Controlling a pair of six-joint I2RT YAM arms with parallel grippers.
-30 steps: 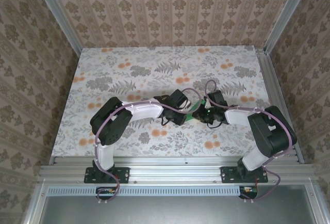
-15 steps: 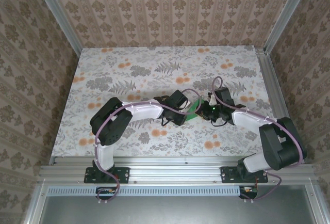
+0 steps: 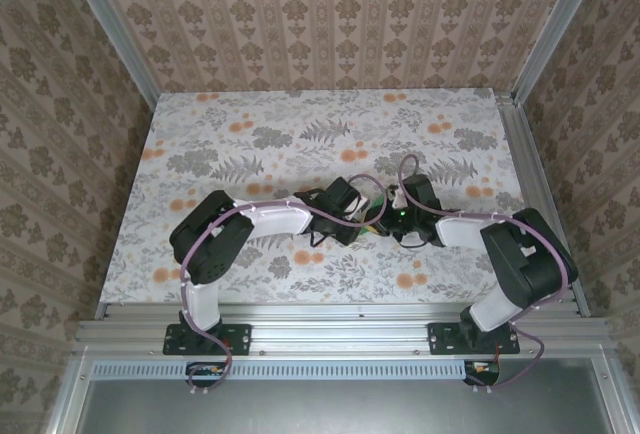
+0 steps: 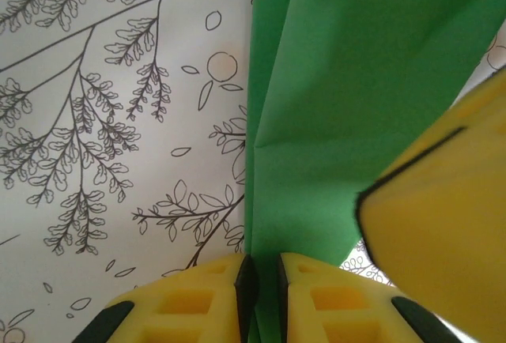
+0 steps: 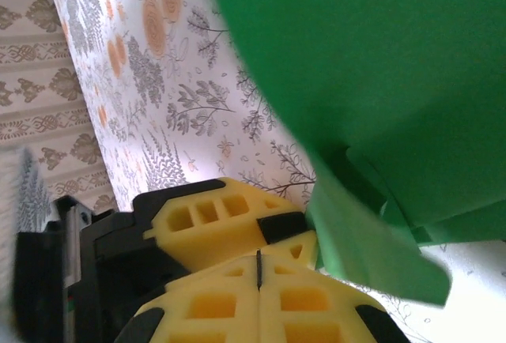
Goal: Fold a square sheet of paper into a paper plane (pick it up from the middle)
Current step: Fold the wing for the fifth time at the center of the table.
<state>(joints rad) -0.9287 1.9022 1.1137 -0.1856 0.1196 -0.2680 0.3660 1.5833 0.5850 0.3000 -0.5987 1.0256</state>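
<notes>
The folded green paper (image 4: 356, 82) is near the middle of the table (image 3: 250, 124). The left gripper (image 4: 261, 280) is part open around its edge. The right gripper (image 5: 259, 270) is squeezed closed, touching it. Bare table lies all around.

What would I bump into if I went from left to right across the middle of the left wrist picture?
flowery tabletop → green paper → yellow gripper finger
</notes>
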